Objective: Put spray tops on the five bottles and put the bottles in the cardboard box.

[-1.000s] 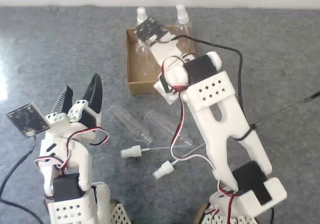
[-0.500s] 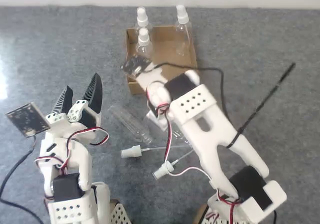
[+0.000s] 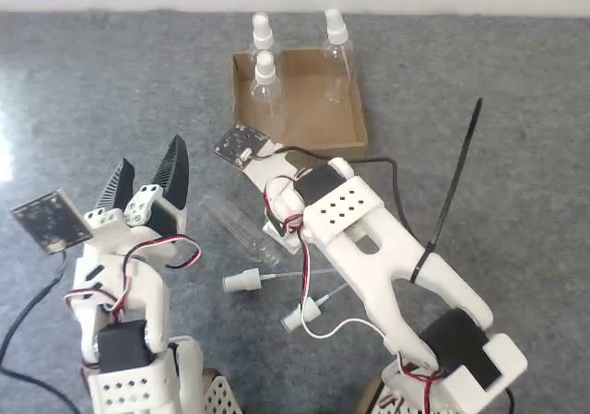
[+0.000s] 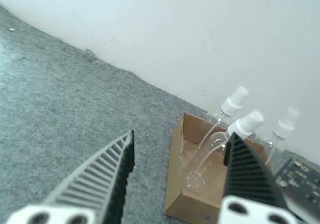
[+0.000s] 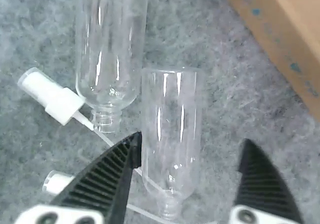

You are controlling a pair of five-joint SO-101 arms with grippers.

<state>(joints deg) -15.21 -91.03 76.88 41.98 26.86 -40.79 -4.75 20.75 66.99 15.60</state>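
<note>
Worktop [image 3: 111, 91]: grey, speckled, felt-like surface, spans full high view. Wall [image 4: 175, 29]: plain white, meets far worktop edge. Bright glare patch [image 3: 5, 160] at worktop left edge.

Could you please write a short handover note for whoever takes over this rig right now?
Left tool: open, empty, apart from the job's things.
Right tool: open, straddling one uncapped bottle lying on the table; not gripping it.
Things: a second uncapped bottle lies beside it; two spray tops lie loose nearby.
Done: three capped bottles stand in the cardboard box.
Left: cap the two lying bottles and box them.
</note>
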